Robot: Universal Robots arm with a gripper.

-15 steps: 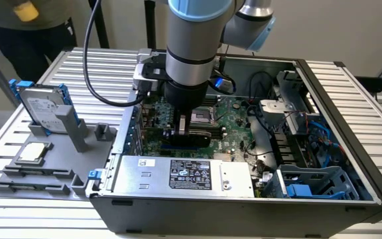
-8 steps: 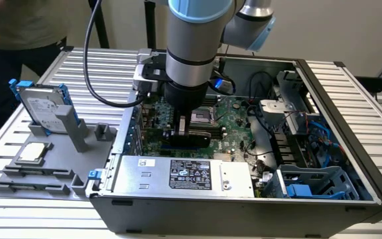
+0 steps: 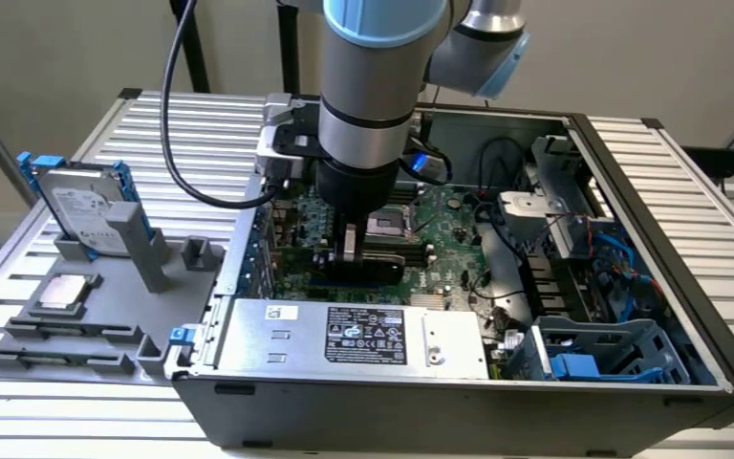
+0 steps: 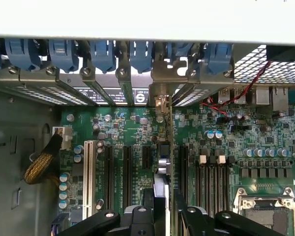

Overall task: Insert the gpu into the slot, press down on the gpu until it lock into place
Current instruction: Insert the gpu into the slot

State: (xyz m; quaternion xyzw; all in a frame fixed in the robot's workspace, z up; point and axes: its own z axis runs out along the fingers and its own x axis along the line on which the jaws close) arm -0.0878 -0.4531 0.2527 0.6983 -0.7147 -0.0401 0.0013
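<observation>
Gripper (image 3: 352, 251) clamps flat black rectangular gpu (image 3: 375, 272), standing on edge over green motherboard (image 3: 450, 225).

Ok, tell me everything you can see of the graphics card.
The graphics card is a small flat black card with a dark cover and a thin green board edge. It stands upright on its long edge on the motherboard inside the open computer case, next to the grey power supply. The hand is directly over it. Whether the card is fully seated cannot be told.
</observation>
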